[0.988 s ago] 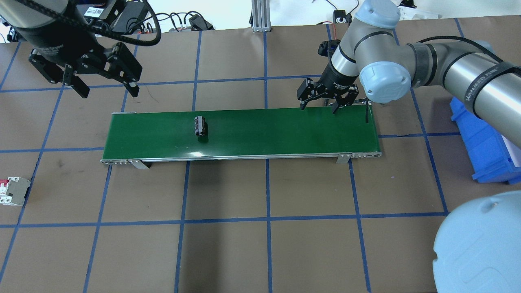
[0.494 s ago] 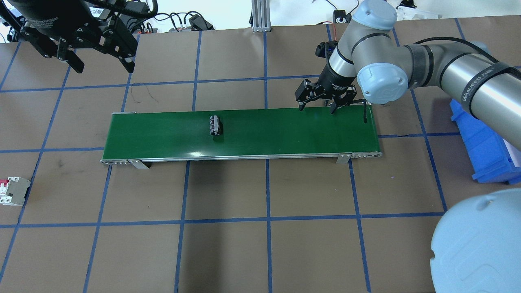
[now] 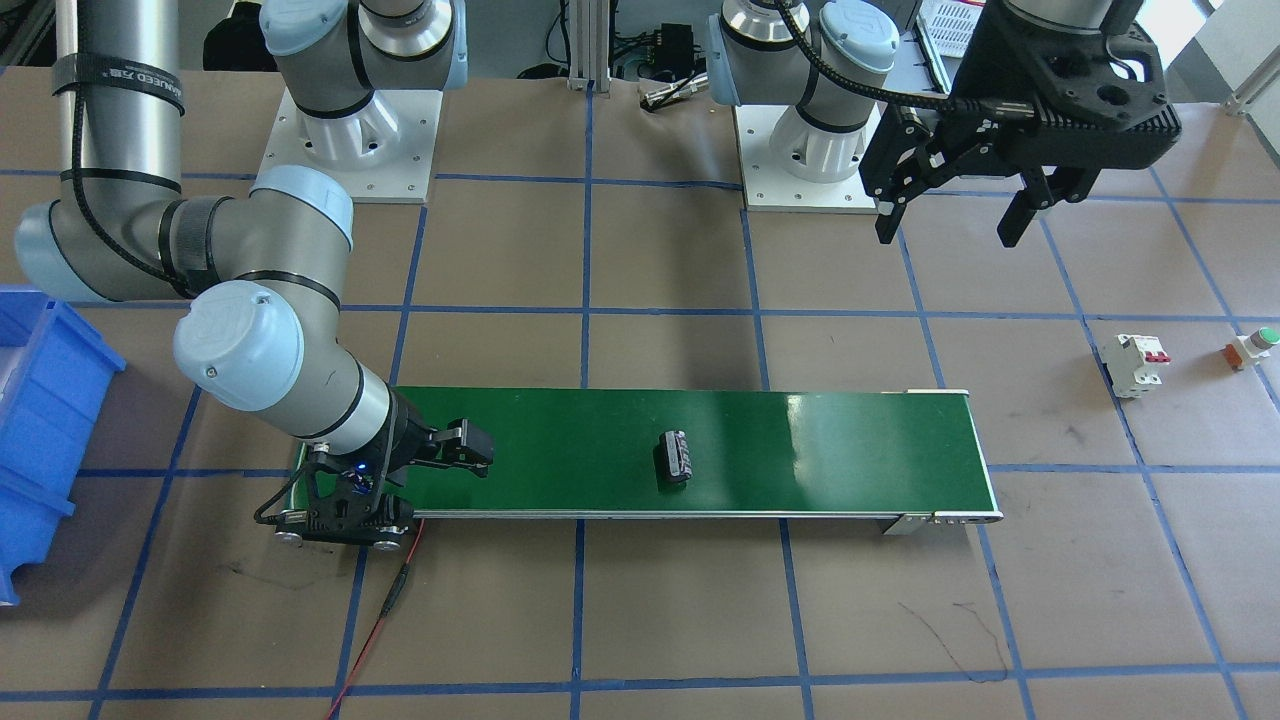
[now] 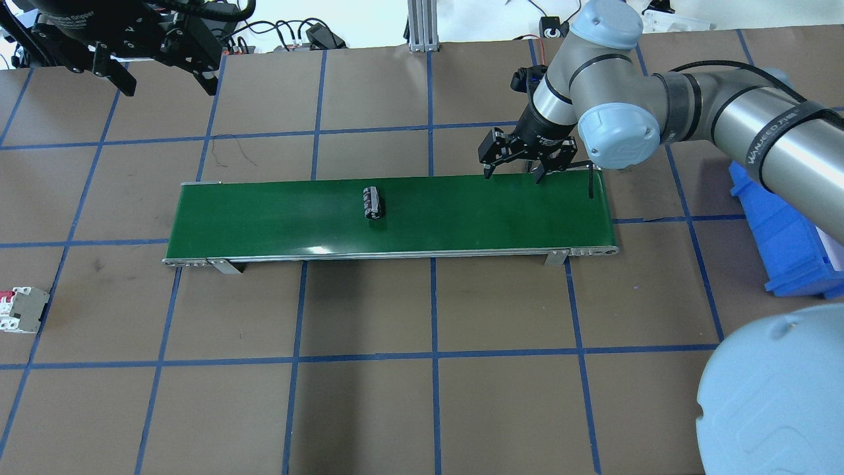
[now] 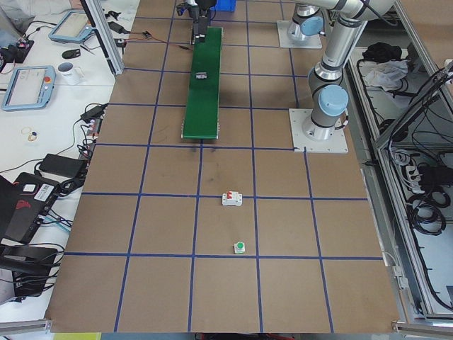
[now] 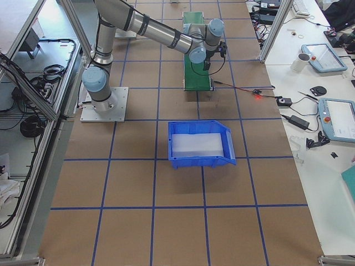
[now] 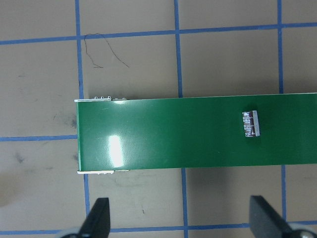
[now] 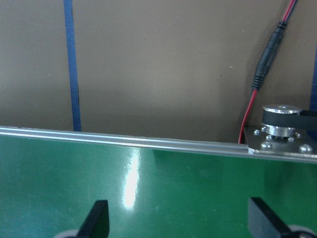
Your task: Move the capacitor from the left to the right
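The capacitor (image 4: 372,202), a stubby dark cylinder with pale markings, lies on its side near the middle of the green conveyor belt (image 4: 264,218). It also shows in the front view (image 3: 674,458) and the left wrist view (image 7: 250,123). My left gripper (image 4: 165,76) is open and empty, high above the table behind the belt's left end (image 3: 950,215). My right gripper (image 4: 514,173) is open and empty, low over the far edge of the belt near its right end; its view shows belt and rail (image 8: 148,141) between the fingers (image 8: 99,220).
A blue bin (image 4: 784,237) stands on the table right of the belt. A white circuit breaker (image 4: 23,309) lies at the far left, with a green-capped button (image 3: 1255,345) beside it. A red cable (image 3: 390,600) runs from the belt's motor end.
The capacitor has travelled right along the belt, from its left part to near the middle. My left gripper has pulled up and back from the belt. The right gripper has hardly moved.
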Controlling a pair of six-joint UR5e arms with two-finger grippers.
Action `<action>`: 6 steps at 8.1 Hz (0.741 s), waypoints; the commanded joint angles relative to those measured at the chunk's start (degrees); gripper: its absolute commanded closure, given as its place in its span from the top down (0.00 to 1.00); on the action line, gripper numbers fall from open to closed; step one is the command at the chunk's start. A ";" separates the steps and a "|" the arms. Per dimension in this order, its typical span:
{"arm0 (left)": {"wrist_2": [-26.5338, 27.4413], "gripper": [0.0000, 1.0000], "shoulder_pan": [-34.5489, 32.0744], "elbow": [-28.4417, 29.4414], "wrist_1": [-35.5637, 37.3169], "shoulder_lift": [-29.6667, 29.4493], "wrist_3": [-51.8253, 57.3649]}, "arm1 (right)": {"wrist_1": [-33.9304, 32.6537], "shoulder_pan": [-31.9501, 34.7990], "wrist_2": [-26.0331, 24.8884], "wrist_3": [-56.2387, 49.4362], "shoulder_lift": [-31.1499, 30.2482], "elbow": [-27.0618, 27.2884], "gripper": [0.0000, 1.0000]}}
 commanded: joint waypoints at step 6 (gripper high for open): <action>-2.25 1.00 0.00 -0.59 0.42 0.08 0.04 | 0.01 0.00 2.42 0.01 0.44 0.07 1.00</action>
